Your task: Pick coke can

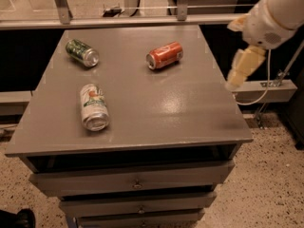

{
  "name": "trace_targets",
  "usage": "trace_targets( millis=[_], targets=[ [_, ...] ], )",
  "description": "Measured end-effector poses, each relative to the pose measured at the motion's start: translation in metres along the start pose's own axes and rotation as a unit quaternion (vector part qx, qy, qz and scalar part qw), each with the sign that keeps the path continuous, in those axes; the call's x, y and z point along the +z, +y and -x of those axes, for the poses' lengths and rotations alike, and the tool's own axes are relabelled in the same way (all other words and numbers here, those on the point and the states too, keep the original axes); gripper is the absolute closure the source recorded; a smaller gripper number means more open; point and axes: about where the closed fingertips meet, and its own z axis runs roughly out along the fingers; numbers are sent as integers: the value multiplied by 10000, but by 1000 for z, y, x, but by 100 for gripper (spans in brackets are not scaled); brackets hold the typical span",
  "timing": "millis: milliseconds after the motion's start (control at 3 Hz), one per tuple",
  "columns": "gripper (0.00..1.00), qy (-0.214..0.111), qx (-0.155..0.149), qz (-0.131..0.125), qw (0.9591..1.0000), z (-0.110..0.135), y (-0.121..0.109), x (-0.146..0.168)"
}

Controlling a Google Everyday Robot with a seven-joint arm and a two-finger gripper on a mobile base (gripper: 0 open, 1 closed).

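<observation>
coke can (pixel 165 55) lies sideways on the worktop (pixel 190 113); hand (pixel 236 77), beside the right edge, fully open, could nudge it rolling.

The arm (pixel 275 13) comes in at the top right corner, where the picture's edge cuts it off. The gripper (pixel 236 77) hangs just off the right side of the desk (pixel 156 108), near its far corner, and shows as a pale shape. The white lettering on the coke can (pixel 165 55) cannot be read, nor can the markings on the white can (pixel 93 107) or the green can (pixel 82 52). The lowest of the drawers (pixel 137 182) is cut by the bottom edge. A dark object (pixel 16 218) in the bottom left corner is cropped and cannot be identified. The metal posts (pixel 61 4) behind the desk run out at the top.
</observation>
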Motion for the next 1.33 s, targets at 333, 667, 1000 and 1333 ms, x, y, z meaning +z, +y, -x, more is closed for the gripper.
trace_targets(
  millis=[333, 667, 1000, 1333],
  targets=[
    [0, -482, 10, 47, 9988, 17, -46, 37],
    [0, -1041, 22, 160, 9944, 50, -84, 78],
    [0, -1481, 14, 319, 9885, 85, -104, 114],
    [0, -1602, -92, 362, 9864, 110, -112, 139]
  ],
)
